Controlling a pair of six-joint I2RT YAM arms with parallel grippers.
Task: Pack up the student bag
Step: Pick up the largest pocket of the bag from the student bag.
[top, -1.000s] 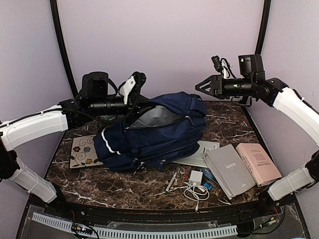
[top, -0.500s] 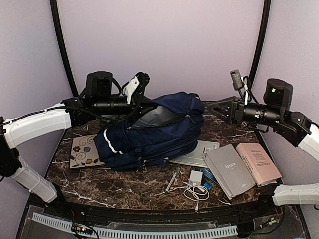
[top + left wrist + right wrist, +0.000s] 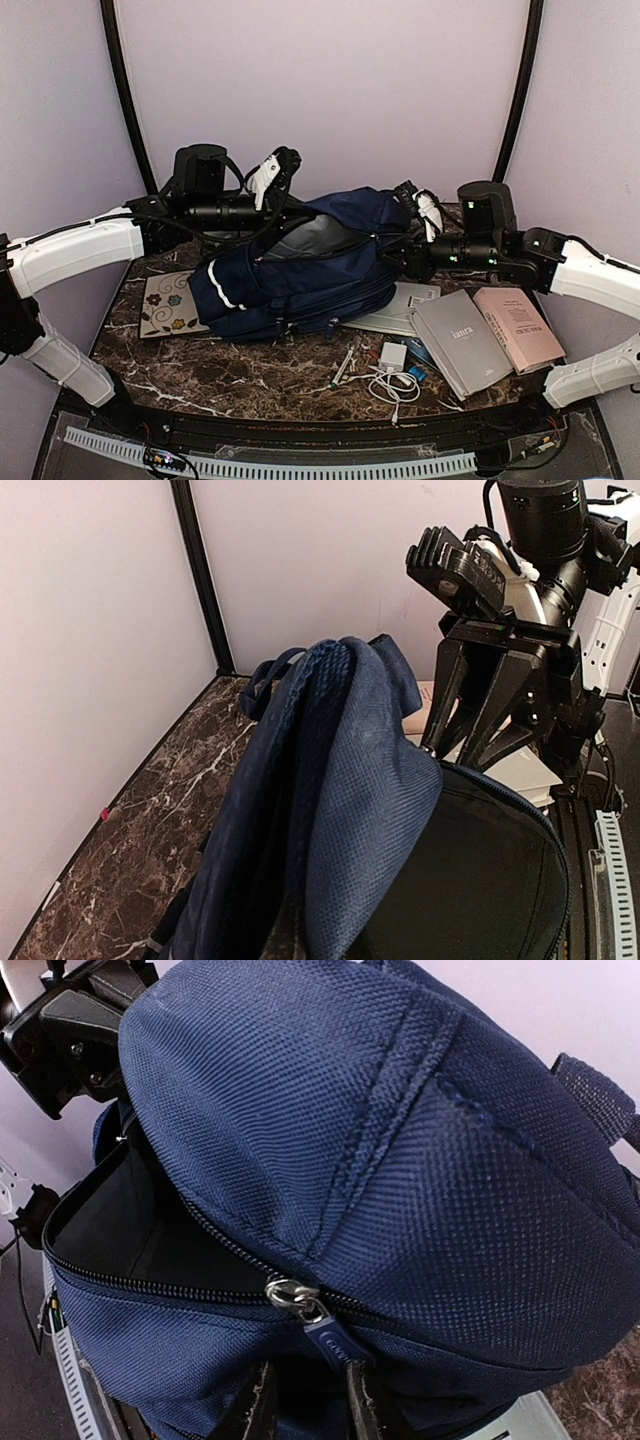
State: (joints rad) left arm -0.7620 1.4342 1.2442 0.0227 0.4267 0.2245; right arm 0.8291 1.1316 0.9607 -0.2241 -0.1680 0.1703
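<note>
The student bag (image 3: pixel 300 270), navy with a white stripe, lies on its side on the marble table, its main zip partly open and grey lining showing. My left gripper (image 3: pixel 270 182) is at the bag's upper rim, holding the flap up. Its fingers are hidden behind blue fabric (image 3: pixel 360 820) in the left wrist view. My right gripper (image 3: pixel 410 256) is at the bag's right end, jaws slightly apart. In the right wrist view the gripper (image 3: pixel 308 1405) sits just below the blue zipper pull (image 3: pixel 335 1345), which touches the right fingertip (image 3: pixel 362 1392). The right gripper (image 3: pixel 450 758) also shows in the left wrist view.
A flowered card (image 3: pixel 165 303) lies left of the bag. A white booklet (image 3: pixel 405 305) pokes out under its right side. A grey book (image 3: pixel 462 340) and a pink book (image 3: pixel 518 327) lie at the right. A pen (image 3: pixel 345 365) and a white charger with cable (image 3: pixel 393 365) lie in front.
My right arm has swung down and left from high on the right to the bag's right end by the zipper pull. The left gripper and the flap have barely moved.
</note>
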